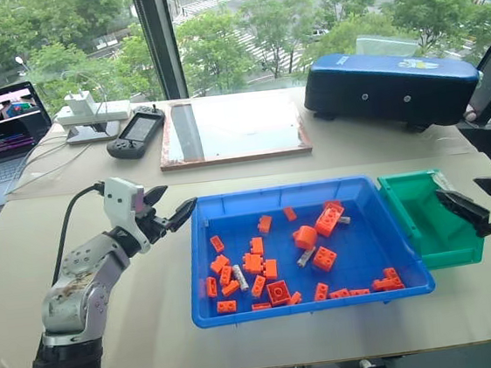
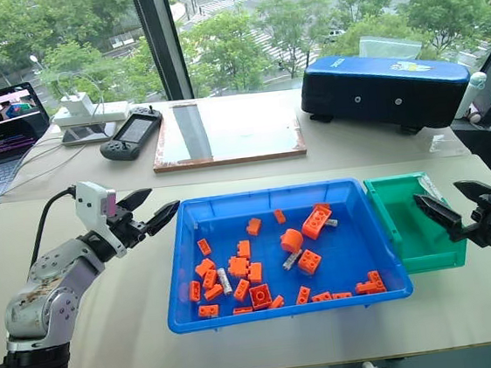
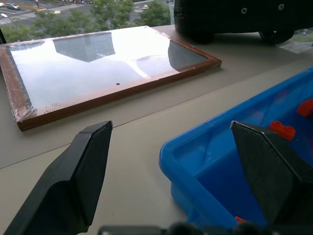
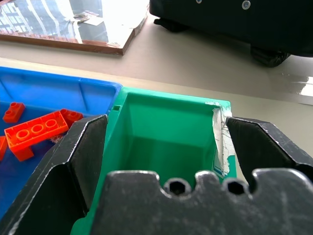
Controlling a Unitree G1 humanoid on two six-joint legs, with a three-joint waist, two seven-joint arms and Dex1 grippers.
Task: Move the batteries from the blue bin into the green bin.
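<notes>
Both eye views look forward and down from the head over the surface (image 1: 156, 334), sharing the blue bin (image 1: 230, 205) and green bin (image 1: 404, 187). The left wrist view sits close above that blue bin's left corner. The right wrist view looks closely into the green bin.

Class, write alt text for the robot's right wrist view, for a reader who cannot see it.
The open right gripper looks into the green bin, whose visible interior holds no batteries. Beside it lies the blue bin with orange toy bricks, and beyond on the table are a wood-framed glass panel and a dark case.
</notes>
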